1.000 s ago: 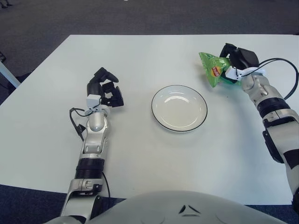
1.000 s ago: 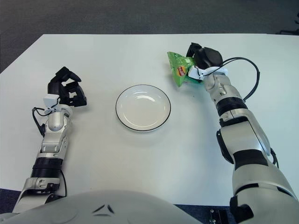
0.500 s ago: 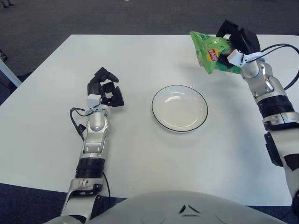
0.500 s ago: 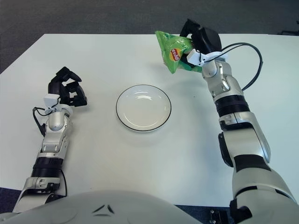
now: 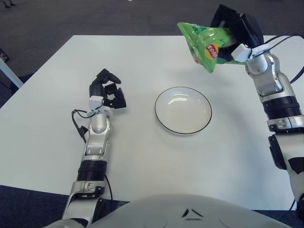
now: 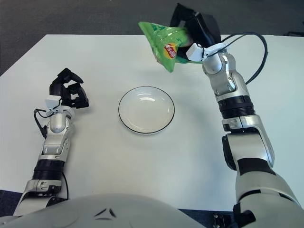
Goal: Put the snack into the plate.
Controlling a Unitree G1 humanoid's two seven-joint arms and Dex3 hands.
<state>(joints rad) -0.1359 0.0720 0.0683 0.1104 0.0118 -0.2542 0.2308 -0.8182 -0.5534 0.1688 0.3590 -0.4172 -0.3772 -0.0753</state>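
Note:
A green snack bag [image 5: 203,44] with a red and yellow logo hangs in the air above the far right part of the table, held by my right hand [image 5: 236,34], whose fingers are shut on its right end. The bag [image 6: 163,43] is raised well off the tabletop, up and to the right of the plate. The white plate [image 5: 183,109] with a dark rim lies empty at the middle of the table. My left hand [image 5: 107,90] shows to the left of the plate with its fingers curled and nothing in them.
The white table [image 5: 142,156] spreads under both arms, with dark carpet beyond its far edge. A black cable [image 6: 254,52] loops beside my right forearm.
My right hand has lifted the snack bag off the table and carried it up and to the left, toward the plate. The left hand has stayed in place.

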